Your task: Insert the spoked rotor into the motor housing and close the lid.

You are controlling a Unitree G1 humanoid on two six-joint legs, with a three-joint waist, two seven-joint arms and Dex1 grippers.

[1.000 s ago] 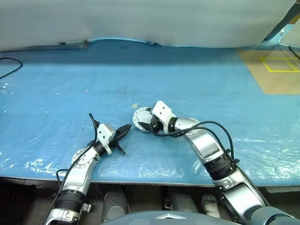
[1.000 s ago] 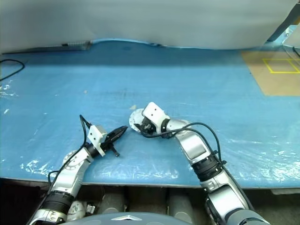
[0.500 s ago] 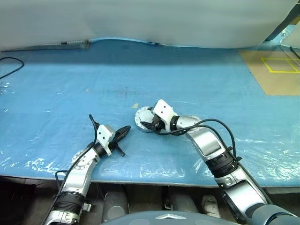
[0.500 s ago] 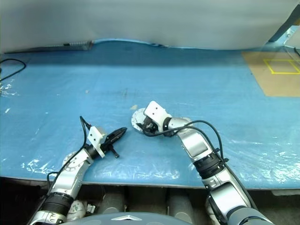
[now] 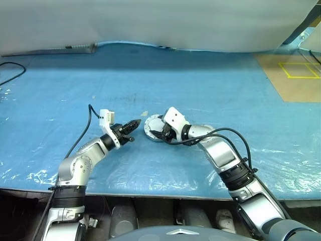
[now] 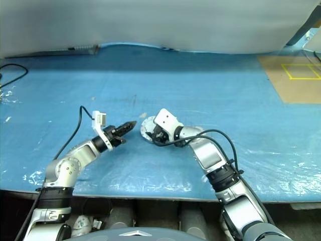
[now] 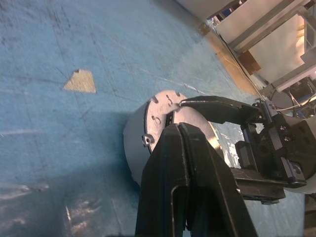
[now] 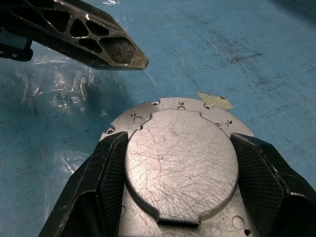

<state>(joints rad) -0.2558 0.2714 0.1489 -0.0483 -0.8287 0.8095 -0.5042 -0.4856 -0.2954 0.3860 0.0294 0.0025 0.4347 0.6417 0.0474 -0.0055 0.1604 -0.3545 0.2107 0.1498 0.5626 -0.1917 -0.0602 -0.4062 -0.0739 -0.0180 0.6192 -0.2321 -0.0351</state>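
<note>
Item: housing [image 8: 180,163], round grey metal puck, on blue sheet [image 5: 210,80].

Lid [image 8: 182,153]: smooth light-grey face up, seated flat on housing. Judged closed, or nearly so. Rotor: presumably inside housing, hidden.

Right gripper [image 5: 156,132]: fingers [image 8: 106,173] spread either side of lid's raised centre, clasping its flanks.

Left gripper [image 5: 133,123]: jaws pressed together, holding nothing, tip just beside housing, lifted clear of the sheet.

Remaining: probably a final press or check of lid seating, then release.

Blue plastic-covered table [image 5: 210,90], round grey motor housing [image 5: 152,127] on it, perhaps tape scrap [image 5: 144,113] nearby
</note>
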